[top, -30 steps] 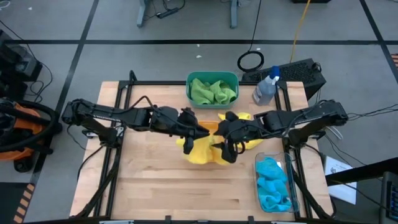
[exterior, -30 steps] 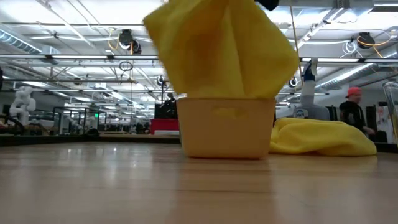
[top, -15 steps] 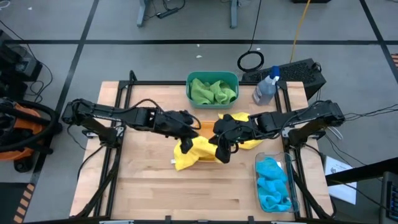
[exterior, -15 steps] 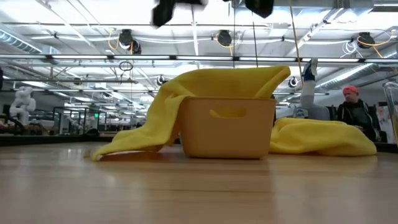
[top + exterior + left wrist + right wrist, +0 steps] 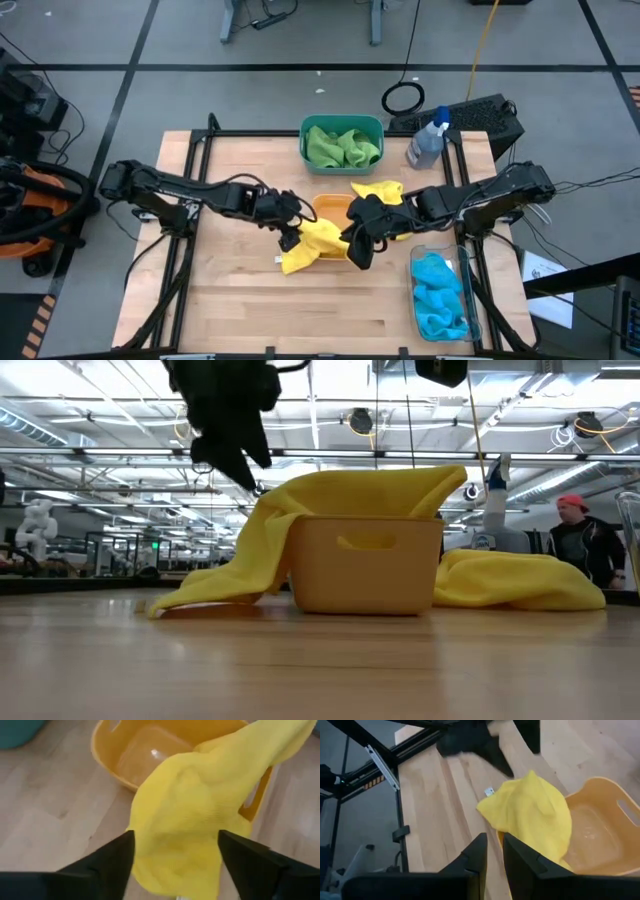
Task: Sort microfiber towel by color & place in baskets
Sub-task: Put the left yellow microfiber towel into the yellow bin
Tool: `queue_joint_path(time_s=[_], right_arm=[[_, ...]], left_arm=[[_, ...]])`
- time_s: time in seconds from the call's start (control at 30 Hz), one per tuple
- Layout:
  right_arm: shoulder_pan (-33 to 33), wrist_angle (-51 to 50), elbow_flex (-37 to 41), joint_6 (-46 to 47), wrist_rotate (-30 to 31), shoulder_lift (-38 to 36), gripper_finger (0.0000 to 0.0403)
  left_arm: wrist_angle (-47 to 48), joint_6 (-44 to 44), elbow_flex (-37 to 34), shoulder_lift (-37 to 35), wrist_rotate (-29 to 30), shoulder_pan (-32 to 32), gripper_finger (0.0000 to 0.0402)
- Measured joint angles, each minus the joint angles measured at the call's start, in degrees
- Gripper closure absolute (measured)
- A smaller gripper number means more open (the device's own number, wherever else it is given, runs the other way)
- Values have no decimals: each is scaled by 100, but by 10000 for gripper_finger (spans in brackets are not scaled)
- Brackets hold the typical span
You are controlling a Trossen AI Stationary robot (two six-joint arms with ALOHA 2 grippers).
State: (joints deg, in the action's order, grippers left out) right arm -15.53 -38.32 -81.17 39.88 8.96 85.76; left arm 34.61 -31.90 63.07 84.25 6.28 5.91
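wooden bench [image 5: 240, 310], framed in black rails, carrying three tubs, six cloths and one bottle.

deep teal rectangular plastic basket [image 5: 342, 127]: middle of far edge; holding two green microfiber towels [image 5: 341, 148], bunched.

clear see-through rectangular basket [image 5: 417, 262]: near right corner, along right edge; holding bright blue microfiber cloths [image 5: 439, 295], piled.

small orange rectangular plastic basket [image 5: 366, 563]: centre of bench, between the two grippers; inside bare on the part seen in the left wrist view.

first yellow microfiber towel [image 5: 310, 245]: draped over the orange basket's left rim, one part inside, the rest trailing down the outer wall onto the wood toward the left edge; white tag showing at its tip.

second yellow microfiber towel [image 5: 380, 192]: lying on the bench just beside the orange basket, on its far right side, partly under the right arm.

left gripper [image 5: 292, 236]: above the draped towel's trailing end, left of the orange basket; fingers [image 5: 102, 862] spread wide, nothing between them, towel below and apart.

right gripper [image 5: 358, 252]: over the near right side of the orange basket; fingers [image 5: 475, 855] nearly together with a narrow gap, holding nothing.

clear spray bottle with blue top [image 5: 427, 141]: far right corner, upright.

person in red cap [image 5: 578, 540]: in the room beyond the bench.
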Motion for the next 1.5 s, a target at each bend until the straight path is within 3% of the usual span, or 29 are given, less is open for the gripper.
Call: queue_joint_path(time_s=[0.1,0.2,0.3,0.47,0.5,0.77,0.97,1.17,1.33,1.5], right_arm=[[-39,75,-2,27,1,0,348],[-44,80,-1,160,-8,-2,348],[-36,120,-1,249,-3,-2,348],[-35,399,0,265,-2,-2,348],[-35,470,0,296,-3,-2,348],[-33,828,-1,439,-1,-2,348],[106,1036,0,371,-3,-2,333],[374,1707,-847,206,57,-24,270],[389,768,-1779,-636,862,4,213],[378,252,-2469,-1329,882,-17,172]], left_arm=[[-543,167,-407,2,-52,-61,92],[-926,381,-786,2,-120,-133,123],[-1521,550,-1033,2,-115,-155,193],[-1925,835,-1051,2,-233,-151,363],[-1961,771,-1051,2,-271,-151,381],[-2054,769,-359,-648,-433,3,396],[-2172,1930,630,-1140,-475,225,397],[-2142,2529,1305,-1226,-434,334,398],[-2125,2637,1651,-1217,-420,349,399],[-2125,2640,1848,-1217,-439,383,399]])
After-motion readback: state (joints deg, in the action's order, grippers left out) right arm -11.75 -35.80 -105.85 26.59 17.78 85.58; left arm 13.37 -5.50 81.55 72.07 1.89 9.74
